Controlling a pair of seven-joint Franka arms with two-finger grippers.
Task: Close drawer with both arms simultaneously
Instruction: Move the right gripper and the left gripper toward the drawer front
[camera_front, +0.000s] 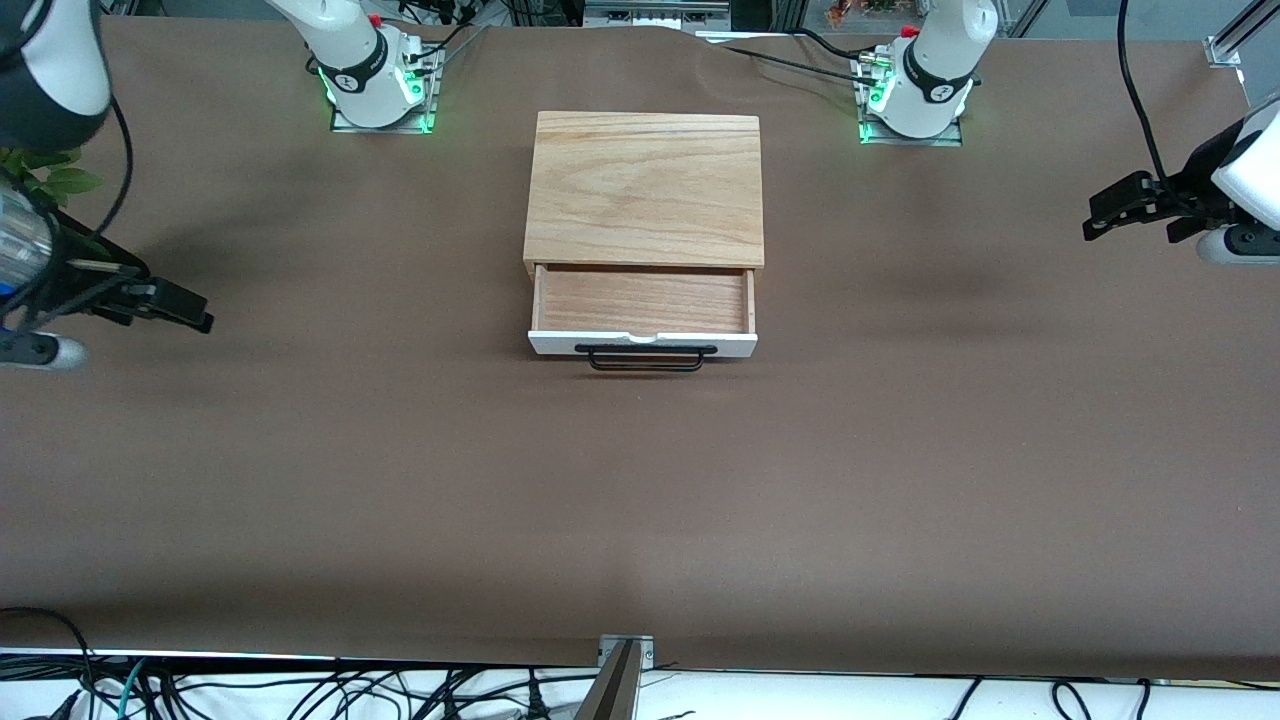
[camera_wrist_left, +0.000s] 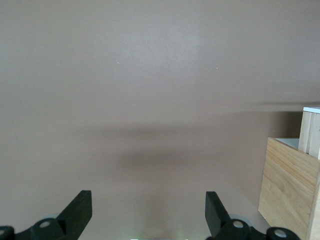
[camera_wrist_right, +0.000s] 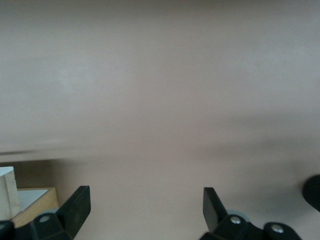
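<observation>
The left arm's small black two-finger gripper hangs in the air over the brown table cover, out at the left arm's end of the table. Its two black fingers are spread wide apart and hold nothing. In the left wrist view I see only brown cover between them, and a corner of the small oak wooden box off to one side.

The right arm's small black two-finger gripper hangs over the cover at the right arm's end of the table. Its fingers are spread wide too, with nothing in them. A bit of the box shows at the edge of the right wrist view.

Both grippers are well apart from the box. The big shiny white left arm and the big shiny white right arm stand on bases with green lights.

The box sits in the middle of the table, between the two bases and a little nearer to the front camera than they are. The shallow light-wood drawer with a white front panel is pulled out of the box toward the front camera. I can see its bare wooden floor. Its thin black wire bar handle sticks out from the white front.
</observation>
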